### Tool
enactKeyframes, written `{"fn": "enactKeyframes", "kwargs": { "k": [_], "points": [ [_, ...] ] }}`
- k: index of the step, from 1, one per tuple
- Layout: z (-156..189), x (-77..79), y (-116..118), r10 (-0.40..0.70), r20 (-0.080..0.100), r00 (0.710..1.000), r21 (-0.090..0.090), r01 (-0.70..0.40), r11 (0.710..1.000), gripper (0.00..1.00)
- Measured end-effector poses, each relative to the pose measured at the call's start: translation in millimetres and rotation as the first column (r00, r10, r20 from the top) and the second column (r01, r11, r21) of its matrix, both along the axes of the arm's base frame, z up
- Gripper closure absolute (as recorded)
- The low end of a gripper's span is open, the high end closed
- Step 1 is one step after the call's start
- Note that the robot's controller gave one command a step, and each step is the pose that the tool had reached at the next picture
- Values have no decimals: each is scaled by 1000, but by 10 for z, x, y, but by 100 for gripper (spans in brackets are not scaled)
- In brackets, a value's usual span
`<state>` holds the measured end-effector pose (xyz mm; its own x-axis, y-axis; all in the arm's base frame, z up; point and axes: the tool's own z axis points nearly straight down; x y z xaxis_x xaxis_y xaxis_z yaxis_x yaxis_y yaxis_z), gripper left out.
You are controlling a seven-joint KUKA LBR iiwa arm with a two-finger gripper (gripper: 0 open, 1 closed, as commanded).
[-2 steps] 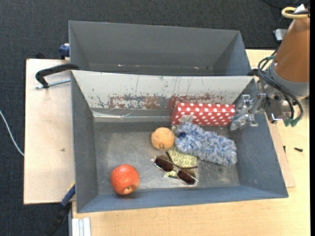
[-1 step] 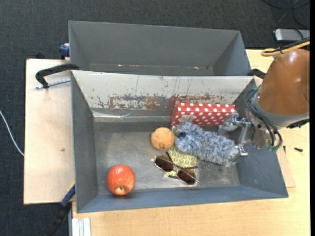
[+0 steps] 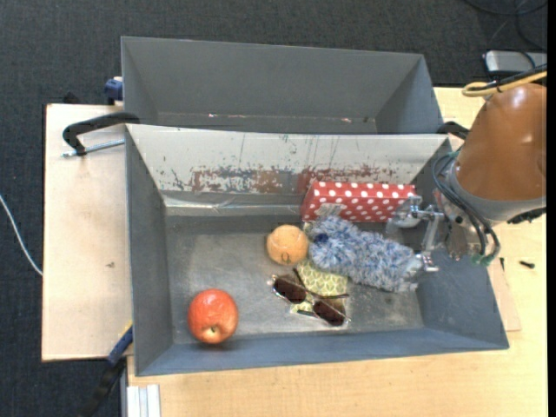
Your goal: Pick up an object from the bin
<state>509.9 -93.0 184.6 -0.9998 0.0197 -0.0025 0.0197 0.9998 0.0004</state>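
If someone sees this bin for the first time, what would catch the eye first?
Probably the red box with white dots against the back wall, right of centre, and the red apple alone in the near left corner. Next, the fluffy blue-white thing beside the gripper at the right.
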Motion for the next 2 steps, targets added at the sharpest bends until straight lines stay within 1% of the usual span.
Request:
{"fn": "enactKeyframes", "kwargs": {
  "k": [1,2],
  "points": [
    [-346,4,74,53,7,999,-2,-53,999,0],
    [-1086,-107,341,266,25,964,-9,-266,964,100]
  ]
}}
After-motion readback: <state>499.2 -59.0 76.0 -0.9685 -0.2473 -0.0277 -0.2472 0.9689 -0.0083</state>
